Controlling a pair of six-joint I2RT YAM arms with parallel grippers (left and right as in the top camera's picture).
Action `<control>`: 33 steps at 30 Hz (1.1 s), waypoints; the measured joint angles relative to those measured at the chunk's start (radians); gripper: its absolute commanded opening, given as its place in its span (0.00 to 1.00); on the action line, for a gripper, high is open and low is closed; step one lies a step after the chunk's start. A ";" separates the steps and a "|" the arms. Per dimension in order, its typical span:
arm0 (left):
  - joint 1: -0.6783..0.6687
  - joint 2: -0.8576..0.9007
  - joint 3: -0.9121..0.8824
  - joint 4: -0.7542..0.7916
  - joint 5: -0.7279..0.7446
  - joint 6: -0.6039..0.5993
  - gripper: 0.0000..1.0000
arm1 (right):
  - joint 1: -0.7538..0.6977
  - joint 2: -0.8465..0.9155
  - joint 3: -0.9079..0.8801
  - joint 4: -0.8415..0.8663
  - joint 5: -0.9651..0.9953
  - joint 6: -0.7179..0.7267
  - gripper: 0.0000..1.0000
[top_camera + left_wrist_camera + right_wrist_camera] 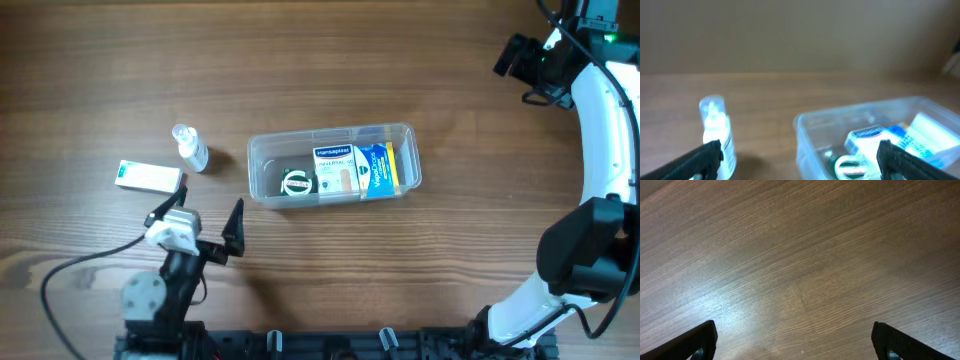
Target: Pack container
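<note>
Close to the near edge, left of the middle, the left gripper (200,222) is spread wide and holds nothing. Just beyond it lie a small white and green box (148,176) and, a little farther, an upright clear bottle (190,148), both outside the container (262,150). The container sits at the middle of the tabletop with a tape roll (297,183) and two packets already inside.

The step in hand looks like fetching the bottle. Centre the fingers around its body rather than its cap, close gently so it does not tip, lift it above the rim, and set it in the free left end.

At the far right corner, the right gripper (795,339) hangs apart over bare table (800,255).
</note>
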 measured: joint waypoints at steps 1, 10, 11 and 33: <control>0.000 0.044 0.095 -0.094 0.001 -0.014 1.00 | 0.000 0.000 0.000 0.000 0.000 0.000 1.00; 0.000 0.782 0.960 -0.884 -0.019 -0.039 1.00 | 0.000 0.000 0.001 0.002 0.000 0.000 1.00; 0.000 0.863 1.001 -0.924 -0.019 -0.039 1.00 | 0.000 0.000 0.000 0.002 0.000 0.000 1.00; -0.241 1.510 1.036 -0.988 -0.050 -0.293 0.04 | 0.000 0.000 0.000 0.002 0.000 0.000 1.00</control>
